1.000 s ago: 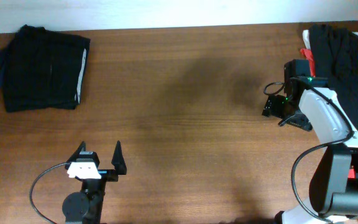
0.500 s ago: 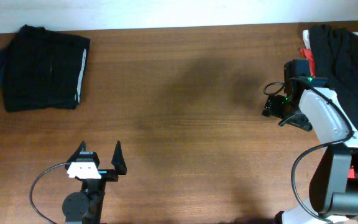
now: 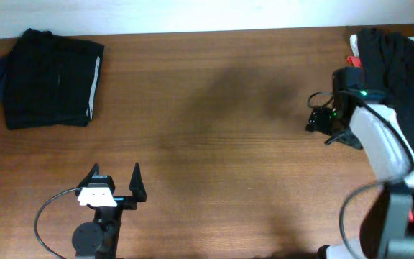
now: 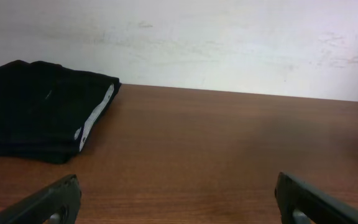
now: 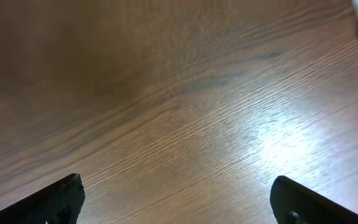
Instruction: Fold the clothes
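Between garments, it seems: left pincer (image 3: 115,180) and right pincer (image 3: 313,115) gape empty; next, right likely reaches the unfolded pile (image 3: 397,72).

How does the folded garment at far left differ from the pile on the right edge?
The folded garment lies flat in a neat rectangle; the pile is heaped and rumpled. The folded garment sits fully in view; the pile runs past the frame's right edge. Both are dark fabric.
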You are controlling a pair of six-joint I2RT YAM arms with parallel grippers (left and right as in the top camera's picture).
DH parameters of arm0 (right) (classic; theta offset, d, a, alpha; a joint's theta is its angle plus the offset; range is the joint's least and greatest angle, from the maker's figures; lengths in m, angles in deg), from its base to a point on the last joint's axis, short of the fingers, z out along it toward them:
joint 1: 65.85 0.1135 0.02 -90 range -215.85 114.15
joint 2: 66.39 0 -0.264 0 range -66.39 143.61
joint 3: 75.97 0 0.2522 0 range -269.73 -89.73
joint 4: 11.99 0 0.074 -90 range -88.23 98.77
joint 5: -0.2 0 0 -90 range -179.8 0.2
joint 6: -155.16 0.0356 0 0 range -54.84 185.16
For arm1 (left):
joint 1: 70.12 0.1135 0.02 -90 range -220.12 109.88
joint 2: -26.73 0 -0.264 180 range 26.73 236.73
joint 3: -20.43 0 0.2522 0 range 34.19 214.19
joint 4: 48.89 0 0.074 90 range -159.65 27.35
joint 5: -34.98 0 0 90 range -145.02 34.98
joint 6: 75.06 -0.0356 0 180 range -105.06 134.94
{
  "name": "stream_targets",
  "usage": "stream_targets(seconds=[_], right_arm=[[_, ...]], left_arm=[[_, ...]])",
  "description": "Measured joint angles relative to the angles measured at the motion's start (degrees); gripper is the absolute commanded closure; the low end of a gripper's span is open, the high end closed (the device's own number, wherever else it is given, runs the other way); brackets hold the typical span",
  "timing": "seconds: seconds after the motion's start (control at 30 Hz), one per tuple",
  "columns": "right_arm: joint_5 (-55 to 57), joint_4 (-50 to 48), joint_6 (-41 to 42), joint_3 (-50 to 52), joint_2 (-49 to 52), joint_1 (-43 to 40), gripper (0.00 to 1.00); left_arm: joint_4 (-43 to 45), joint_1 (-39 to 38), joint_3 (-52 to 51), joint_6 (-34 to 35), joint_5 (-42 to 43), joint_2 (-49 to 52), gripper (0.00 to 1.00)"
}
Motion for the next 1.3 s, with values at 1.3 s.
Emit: stream_targets(seconds=[1.3], right_arm=[[-4.1, -40.5, -0.2, 60.1, -93.3, 9.4, 0.01]], left_arm=[[-0.1, 0.0, 0.0, 0.0, -0.4, 0.0, 0.01]])
